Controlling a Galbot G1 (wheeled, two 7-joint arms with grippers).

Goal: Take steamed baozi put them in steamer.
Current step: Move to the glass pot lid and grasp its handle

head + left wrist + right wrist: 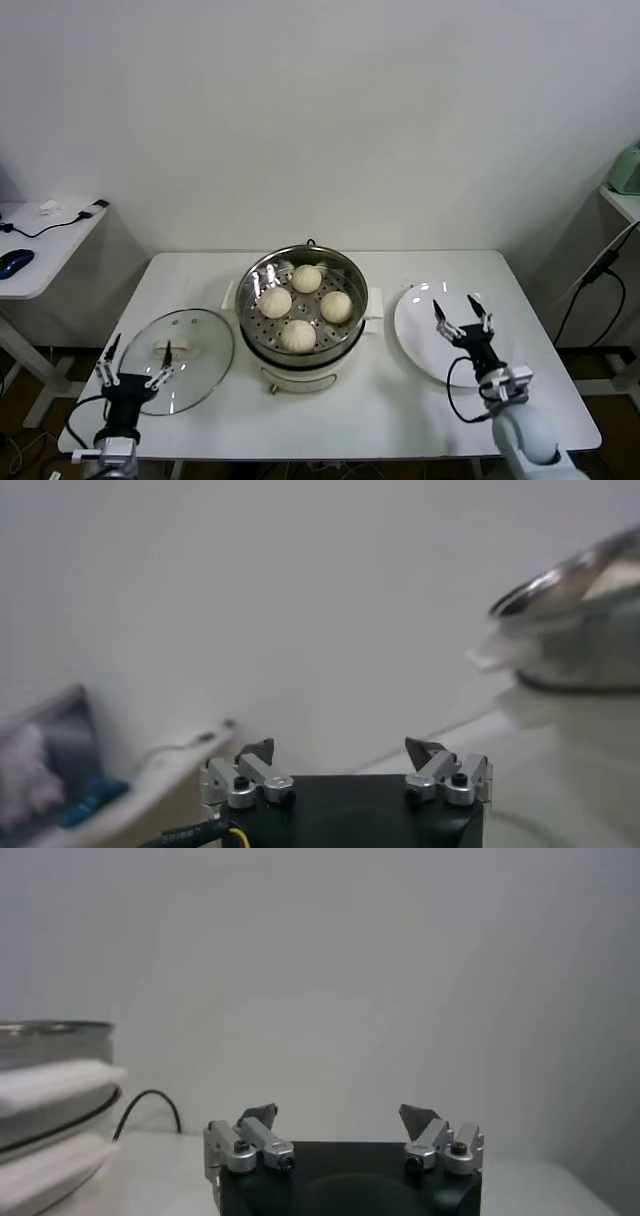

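Already all four steamed baozi (pixel 306 278) sit in the steamer (pixel 303 300), so w/ plate (pixel 420 330) bare the task looks done. Left gripper (pixel 134 362) by lid (pixel 185 355), right gripper (pixel 463 317) over plate; both jaws wide open, holding nothing.

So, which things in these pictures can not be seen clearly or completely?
- Steamer inside: the right wrist view shows only its outer wall, the left just a bit of the inside and part of a bao, so the baozi appear whole in the head view alone.
- Plate: partly covered by the right gripper in the head view.
- Glass lid: near edge behind the left gripper.
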